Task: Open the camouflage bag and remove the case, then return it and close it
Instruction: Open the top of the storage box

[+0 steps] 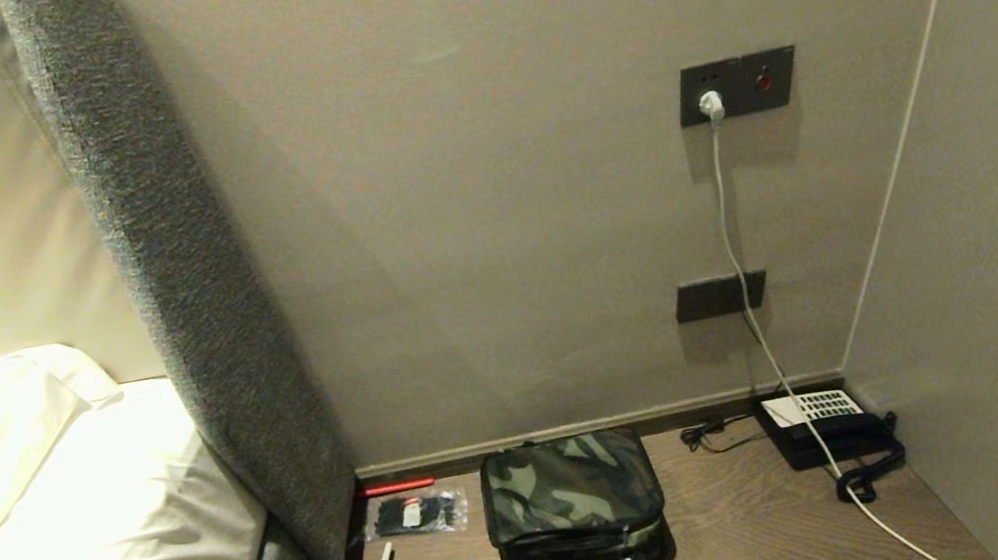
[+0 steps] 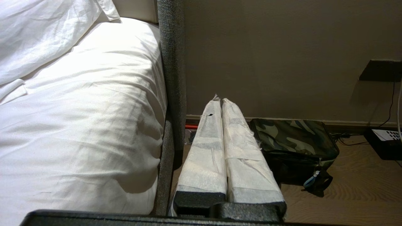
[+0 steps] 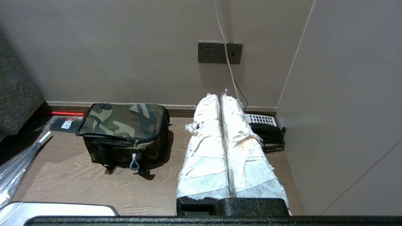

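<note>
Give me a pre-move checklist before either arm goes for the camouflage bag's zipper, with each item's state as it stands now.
1. Camouflage bag upright on the wooden surface: ok.
2. Lid zipped shut, blue-looped zipper pull hanging at the front: ok.
3. Case: cannot tell, nothing of it shows with the lid closed.
4. Left gripper shut and holding nothing, set back from the bag: ok.
5. Right gripper shut and holding nothing, set back from the bag: ok.
6. Room beside the bag: not ok on the telephone's side, where the telephone and the white cable lie near.
</note>
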Controlling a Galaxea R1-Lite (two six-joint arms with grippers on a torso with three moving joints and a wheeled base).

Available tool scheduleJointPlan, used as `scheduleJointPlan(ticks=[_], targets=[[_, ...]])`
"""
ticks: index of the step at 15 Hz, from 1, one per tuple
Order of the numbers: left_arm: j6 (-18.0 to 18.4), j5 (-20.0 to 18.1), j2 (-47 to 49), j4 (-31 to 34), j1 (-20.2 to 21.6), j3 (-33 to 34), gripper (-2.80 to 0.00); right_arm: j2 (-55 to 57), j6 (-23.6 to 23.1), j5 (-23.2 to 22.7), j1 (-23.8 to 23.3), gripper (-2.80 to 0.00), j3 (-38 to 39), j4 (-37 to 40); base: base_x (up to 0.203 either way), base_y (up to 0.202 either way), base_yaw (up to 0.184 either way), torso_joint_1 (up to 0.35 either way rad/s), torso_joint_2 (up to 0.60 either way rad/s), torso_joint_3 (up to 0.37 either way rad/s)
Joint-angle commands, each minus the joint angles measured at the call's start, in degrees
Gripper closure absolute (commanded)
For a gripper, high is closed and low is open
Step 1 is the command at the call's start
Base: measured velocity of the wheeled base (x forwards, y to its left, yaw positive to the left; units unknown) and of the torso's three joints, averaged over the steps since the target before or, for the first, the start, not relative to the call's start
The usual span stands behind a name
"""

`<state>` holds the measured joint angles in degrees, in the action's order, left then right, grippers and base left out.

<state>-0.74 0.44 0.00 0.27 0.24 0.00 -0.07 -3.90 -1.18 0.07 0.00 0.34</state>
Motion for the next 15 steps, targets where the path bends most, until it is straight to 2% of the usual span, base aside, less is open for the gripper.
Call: scheduleJointPlan(ticks=[1,15], targets=[[-0.05,0.09,0.0,0.0,0.02,0.18,0.0,-0.19,-0.05,-0.05,0.01,0.0,0.0,0.01,0.0,0.0,0.0,0.0,0.0,0.0],[0.04,0.0,0.0,0.0,0.02,0.18,0.0,-0.19,-0.05,-0.05,0.01,0.0,0.0,0.01,0.0,0.0,0.0,0.0,0.0,0.0]])
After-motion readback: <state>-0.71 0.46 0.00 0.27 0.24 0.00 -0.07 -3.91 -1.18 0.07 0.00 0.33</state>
